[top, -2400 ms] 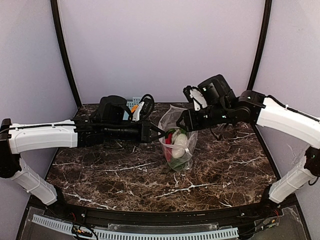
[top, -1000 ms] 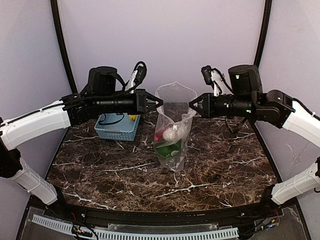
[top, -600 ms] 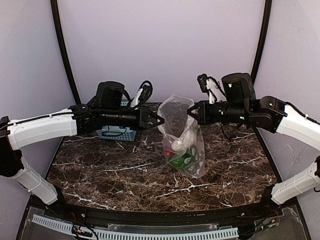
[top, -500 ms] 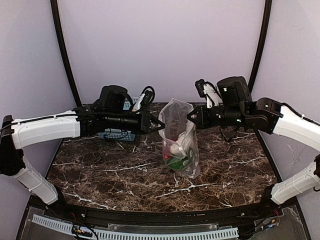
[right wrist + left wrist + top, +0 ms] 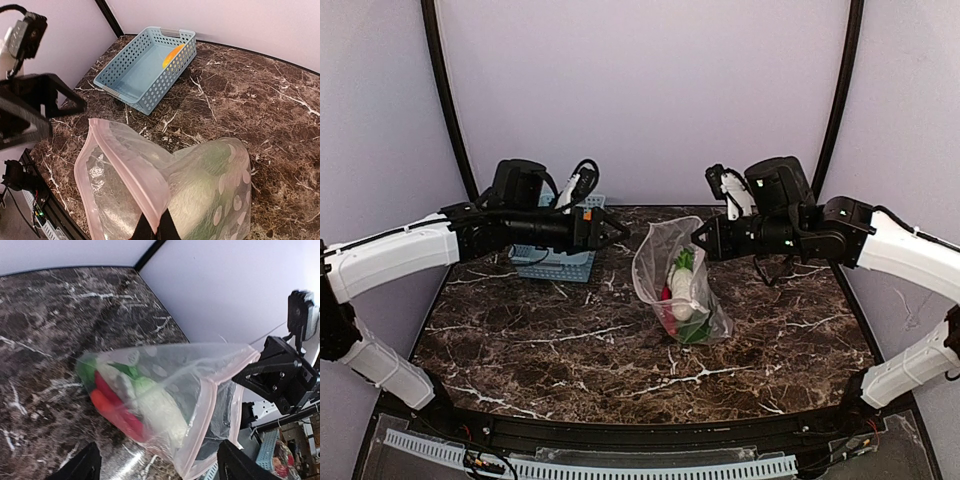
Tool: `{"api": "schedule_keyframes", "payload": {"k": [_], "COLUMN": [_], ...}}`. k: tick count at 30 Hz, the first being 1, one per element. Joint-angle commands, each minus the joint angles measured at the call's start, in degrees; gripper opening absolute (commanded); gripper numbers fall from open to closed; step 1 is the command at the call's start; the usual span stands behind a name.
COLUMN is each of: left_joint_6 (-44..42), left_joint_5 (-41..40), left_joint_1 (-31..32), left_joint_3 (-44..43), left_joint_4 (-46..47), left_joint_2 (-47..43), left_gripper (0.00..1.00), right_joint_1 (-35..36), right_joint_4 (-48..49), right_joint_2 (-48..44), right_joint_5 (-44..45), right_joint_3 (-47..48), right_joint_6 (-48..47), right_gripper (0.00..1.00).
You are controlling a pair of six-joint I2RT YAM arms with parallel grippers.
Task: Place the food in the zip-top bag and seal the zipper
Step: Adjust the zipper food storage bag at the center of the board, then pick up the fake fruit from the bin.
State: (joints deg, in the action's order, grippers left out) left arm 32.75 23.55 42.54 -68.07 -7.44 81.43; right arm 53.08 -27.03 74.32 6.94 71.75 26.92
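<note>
Just right of centre in the overhead view, the zip-top bag leans with its lower end on the dark marble table and its mouth raised toward the upper left. The right gripper pinches the bag's top edge: in the right wrist view its dark fingertips are clamped on the zipper, whose pink strip curves away to the upper left with the two sides parted, so the mouth gapes unsealed. Inside the bag the food is bunched at the low end: a long red piece, a white piece and a green leafy piece, all showing through the dotted plastic. The left gripper hangs left of the bag, apart from it, holding nothing; the left wrist view shows its two fingers spread wide at the bottom corners of the frame, with the bag's open mouth between them and farther off. Behind the left arm, at the upper left of the table, sits the light-blue basket, partly hidden by that arm from above. The right wrist view shows its floor bare but for one yellow-orange toy piece against the far corner.
</note>
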Motion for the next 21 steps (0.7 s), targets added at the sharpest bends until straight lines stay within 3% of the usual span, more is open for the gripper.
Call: {"api": "schedule_keyframes", "payload": {"k": [1, 9, 21], "left_joint_6": [-4.71, -9.15, -15.66], "left_joint_5": [-2.85, -6.71, -10.80], "left_joint_1": [-6.41, -18.58, -23.36], "left_joint_3": [-1.83, -5.53, -17.28], "left_joint_4": [-5.15, -8.94, -6.76], "left_joint_2": [-5.87, 3.39, 27.56], "left_gripper": [0.83, 0.84, 0.76], "right_joint_1": [-0.43, -0.45, -0.57], "right_joint_4": [2.85, 3.39, 4.18], "right_joint_2": [0.31, 0.34, 0.81], "right_joint_5": [0.54, 0.03, -1.51], "right_joint_3": [0.13, 0.06, 0.67], "right_joint_6": [0.45, 0.66, 1.25], "right_gripper": [0.00, 0.00, 0.00]}}
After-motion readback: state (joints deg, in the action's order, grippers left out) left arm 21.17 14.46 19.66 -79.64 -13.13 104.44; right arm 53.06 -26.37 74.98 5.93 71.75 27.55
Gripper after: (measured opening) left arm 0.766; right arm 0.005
